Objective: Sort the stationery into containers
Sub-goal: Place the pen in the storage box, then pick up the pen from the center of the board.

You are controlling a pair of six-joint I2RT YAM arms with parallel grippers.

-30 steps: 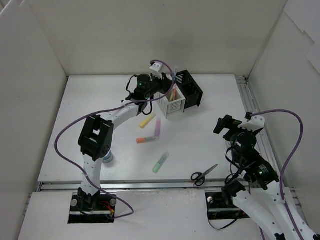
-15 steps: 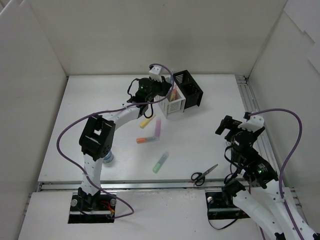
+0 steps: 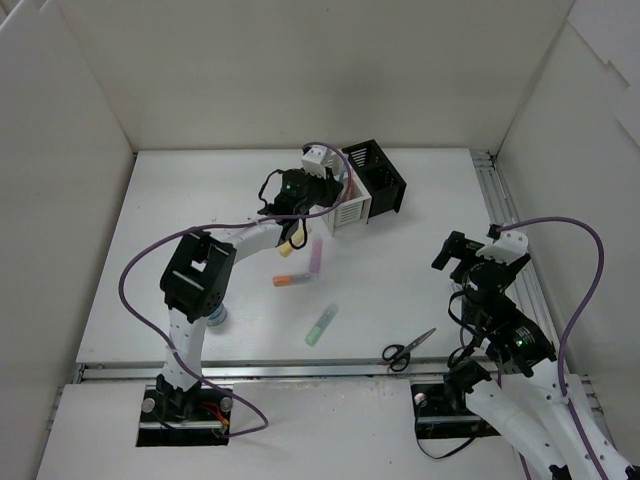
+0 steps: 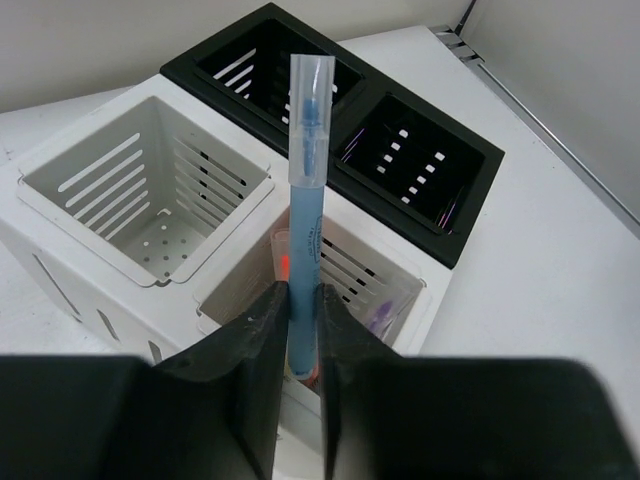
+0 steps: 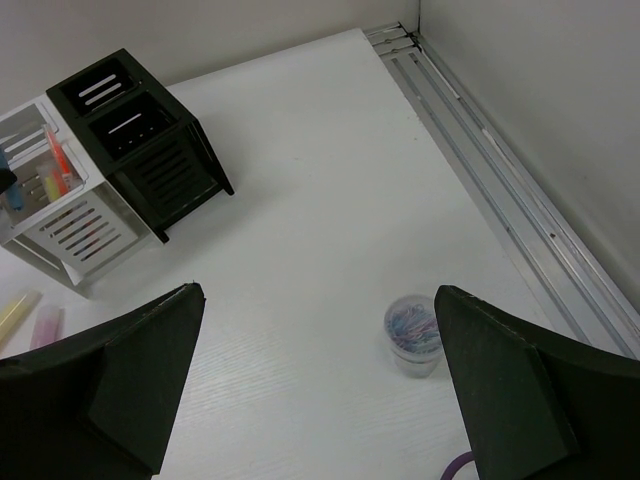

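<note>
My left gripper [image 4: 303,330] is shut on a blue marker [image 4: 305,200], held upright with its lower end in the right compartment of the white holder [image 4: 100,230]. That compartment also holds a red-orange item [image 4: 283,262] and a purple one [image 4: 380,312]. The black holder [image 4: 440,190] joins it behind. In the top view the left gripper [image 3: 318,192] is at the white holder [image 3: 350,210]. Yellow [image 3: 293,243], purple [image 3: 316,255], orange [image 3: 292,280] and green [image 3: 321,325] markers and scissors [image 3: 408,350] lie on the table. My right gripper [image 5: 320,380] is open and empty.
A small clear jar of coloured clips [image 5: 413,332] stands on the table below my right gripper. A blue-dotted white jar [image 3: 215,318] sits beside the left arm's lower link. A metal rail [image 5: 480,150] runs along the right edge. White walls enclose the table.
My left gripper has come down and nearer over the white holder with the blue marker in it. The right arm shifted slightly early on, then stayed still.
</note>
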